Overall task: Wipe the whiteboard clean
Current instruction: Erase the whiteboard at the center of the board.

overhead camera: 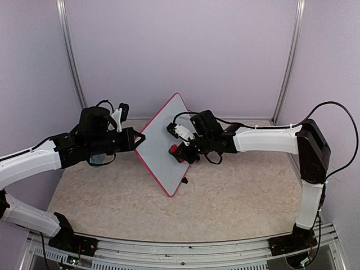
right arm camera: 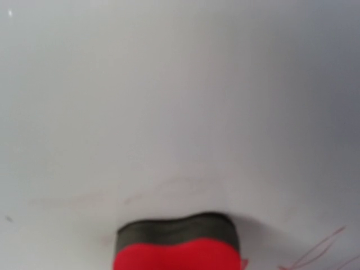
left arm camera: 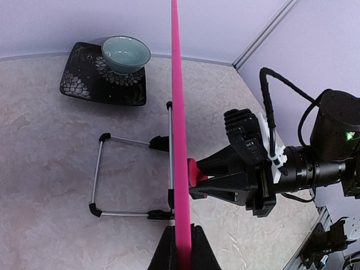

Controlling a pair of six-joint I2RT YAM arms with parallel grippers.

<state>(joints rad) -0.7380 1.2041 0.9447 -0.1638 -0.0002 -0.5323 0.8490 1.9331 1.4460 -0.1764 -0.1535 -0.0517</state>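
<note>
Whiteboard (overhead camera: 160,140) stands on edge over mid worktop (overhead camera: 236,191), tilted, one corner up toward the far edge, pink frame all round. L tool (overhead camera: 139,136) is clamped on the frame edge, fingers (left arm camera: 163,256) either side of the pink rim. R tool (overhead camera: 181,151) is closed on a red eraser (overhead camera: 174,149), dark felt side pressed flat vs the white face. Face near the eraser is mostly clean; faint red strokes (right arm camera: 320,250) show low right in R wrist view. On the side away from the eraser: wire stand (left arm camera: 98,174) lying flat on the worktop, then black patterned plate (left arm camera: 84,81) w/ pale green bowl (left arm camera: 126,53) on it.
</note>
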